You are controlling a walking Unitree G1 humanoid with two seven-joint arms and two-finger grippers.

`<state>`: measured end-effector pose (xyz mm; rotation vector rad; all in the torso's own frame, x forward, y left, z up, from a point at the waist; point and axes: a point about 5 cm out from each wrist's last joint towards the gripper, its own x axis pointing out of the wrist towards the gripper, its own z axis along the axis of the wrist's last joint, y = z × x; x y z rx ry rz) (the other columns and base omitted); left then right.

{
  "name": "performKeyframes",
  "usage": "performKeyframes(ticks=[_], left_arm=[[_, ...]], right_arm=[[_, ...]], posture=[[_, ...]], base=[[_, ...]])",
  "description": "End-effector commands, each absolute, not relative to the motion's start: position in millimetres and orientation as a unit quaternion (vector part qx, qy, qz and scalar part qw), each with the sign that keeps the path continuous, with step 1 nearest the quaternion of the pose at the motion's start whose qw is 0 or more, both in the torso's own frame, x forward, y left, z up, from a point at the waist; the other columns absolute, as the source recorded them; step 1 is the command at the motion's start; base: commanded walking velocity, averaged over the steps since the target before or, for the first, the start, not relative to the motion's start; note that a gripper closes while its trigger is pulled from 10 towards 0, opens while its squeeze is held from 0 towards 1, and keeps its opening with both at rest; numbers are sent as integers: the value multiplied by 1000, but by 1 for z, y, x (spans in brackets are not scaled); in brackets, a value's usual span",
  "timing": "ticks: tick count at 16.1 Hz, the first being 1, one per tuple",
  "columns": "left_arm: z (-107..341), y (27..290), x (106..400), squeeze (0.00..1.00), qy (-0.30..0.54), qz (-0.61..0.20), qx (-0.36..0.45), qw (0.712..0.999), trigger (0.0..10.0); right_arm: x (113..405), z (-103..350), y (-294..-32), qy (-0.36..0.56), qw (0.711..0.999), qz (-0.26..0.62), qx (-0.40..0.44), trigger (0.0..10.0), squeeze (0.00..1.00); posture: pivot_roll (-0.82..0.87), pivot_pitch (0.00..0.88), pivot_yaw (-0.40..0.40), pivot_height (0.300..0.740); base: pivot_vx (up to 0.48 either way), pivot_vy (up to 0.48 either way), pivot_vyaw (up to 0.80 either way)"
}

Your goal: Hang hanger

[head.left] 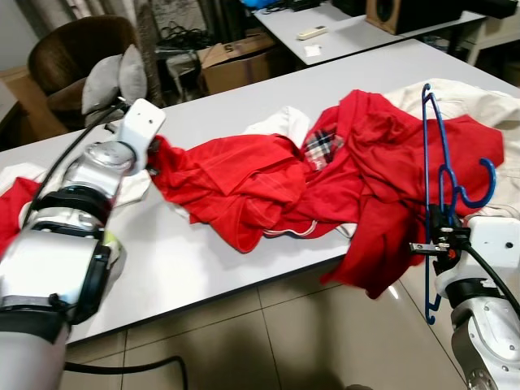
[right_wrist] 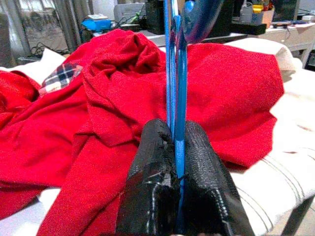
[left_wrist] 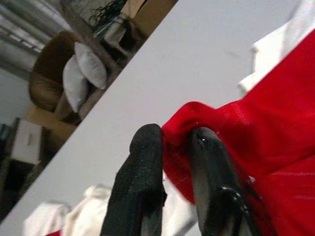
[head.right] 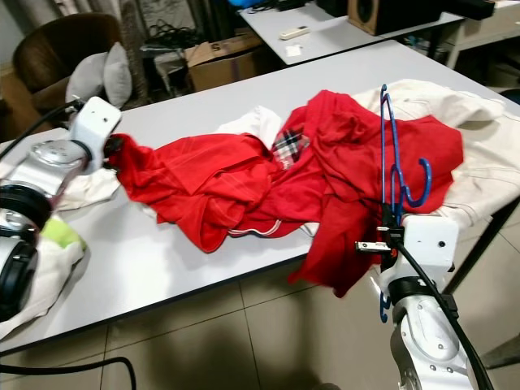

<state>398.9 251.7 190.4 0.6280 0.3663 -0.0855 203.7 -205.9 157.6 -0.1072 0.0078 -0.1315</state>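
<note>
Two grippers engaged: right gripper clamped on blue hanger, held upright at the table's near right edge, and left gripper pinching the red garment at its left end, likely spreading it for insertion.

the hanger looks like glossy blue plastic. the red garment is soft matt cloth. the table is smooth, perhaps laminate.
</note>
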Motion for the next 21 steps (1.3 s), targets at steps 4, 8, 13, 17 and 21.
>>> performKeyframes(ticks=[4, 8, 13, 17, 21], left_arm=[[197, 290, 387, 1000, 230, -27, 390, 891, 10000], [196, 263, 388, 1000, 215, -176, 216, 936, 10000], [193, 194, 388, 1000, 157, -396, 148, 893, 10000], [157, 134, 371, 0, 152, -497, 145, 842, 10000], [146, 119, 362, 0, 146, -499, 138, 843, 10000]], right_arm=[[202, 155, -202, 14, 997, -57, -54, 10000, 0], [202, 155, -201, 14, 997, -51, -55, 10000, 0], [205, 154, -196, 15, 998, -36, -56, 10000, 0], [204, 153, -194, 16, 998, -35, -54, 10000, 0], [203, 154, -195, 15, 998, -39, -55, 10000, 0]], posture=[[-243, 0, 204, 740], [-234, 0, 196, 740], [-219, 0, 192, 740], [-226, 0, 202, 740], [-237, 0, 212, 740]], base=[[0, 0, 0], [0, 0, 0], [0, 0, 0], [0, 0, 0], [0, 0, 0]])
